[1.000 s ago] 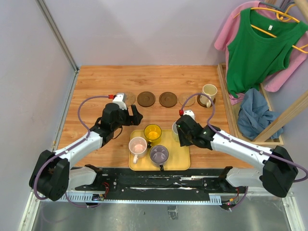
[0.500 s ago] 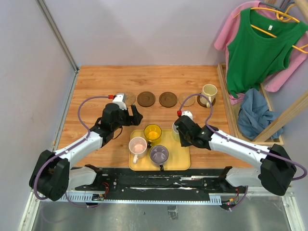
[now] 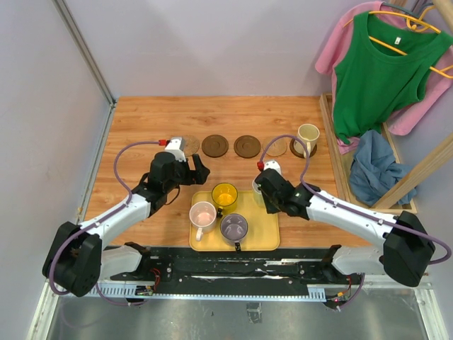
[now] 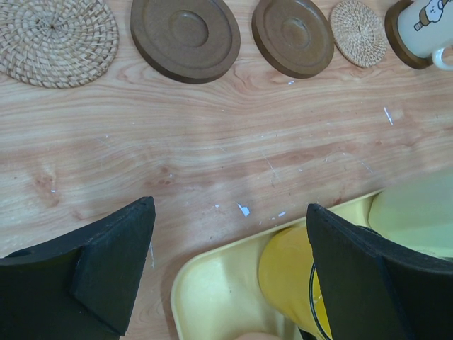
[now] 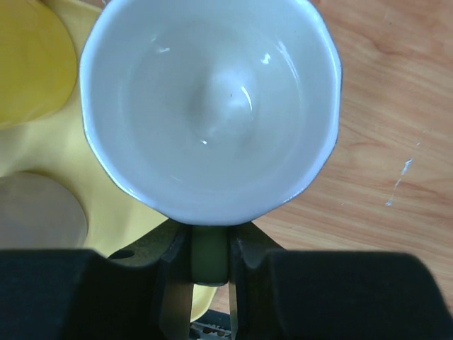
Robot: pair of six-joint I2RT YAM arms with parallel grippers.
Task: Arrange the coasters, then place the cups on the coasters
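**Top external view.** Landmark: yellow tray (image 3: 269,237) on the worktop (image 3: 141,120).
- On the tray: yellow cup (image 3: 224,193), pink cup (image 3: 203,214), grey-purple cup (image 3: 233,227).
- At the tray's far right corner: pale green-white cup (image 3: 256,187), mostly hidden under the right gripper (image 3: 265,193).
- Beyond the tray: coasters (image 3: 214,145) in a row of five. The cream cup (image 3: 308,134) stands on the rightmost one.
- Just off the tray's far left corner: left gripper (image 3: 200,170).
- Hazard: the right arm's purple cable (image 3: 267,147) loops across the tan coaster (image 3: 276,147) beside the cream cup. It could drag that coaster or snag the cup.

**Left wrist view.**
- Left fingers (image 4: 113,262) are spread wide with nothing between them, poised over the tray's far rim.
- Hazard: the yellow cup sits close to the right-hand finger, so a careless descent could knock it.
- Markings: the cream cup carries a small cartoon figure. No lettering can be read.

**Right wrist view.**
- Right fingers (image 5: 172,276) are clenched on the green handle (image 5: 209,255) of the pale green-white cup, whose bowl overhangs the tray's edge and bare worktop.
- Whether the cup is lifted clear of the tray cannot be told.
- Hazard: the grip is on the handle alone, so the cup may pivot or slip. It could also strike the tray's rim or the yellow cup on the way out, or land off-centre on a coaster.
- Markings: none. No brand appears in any view.
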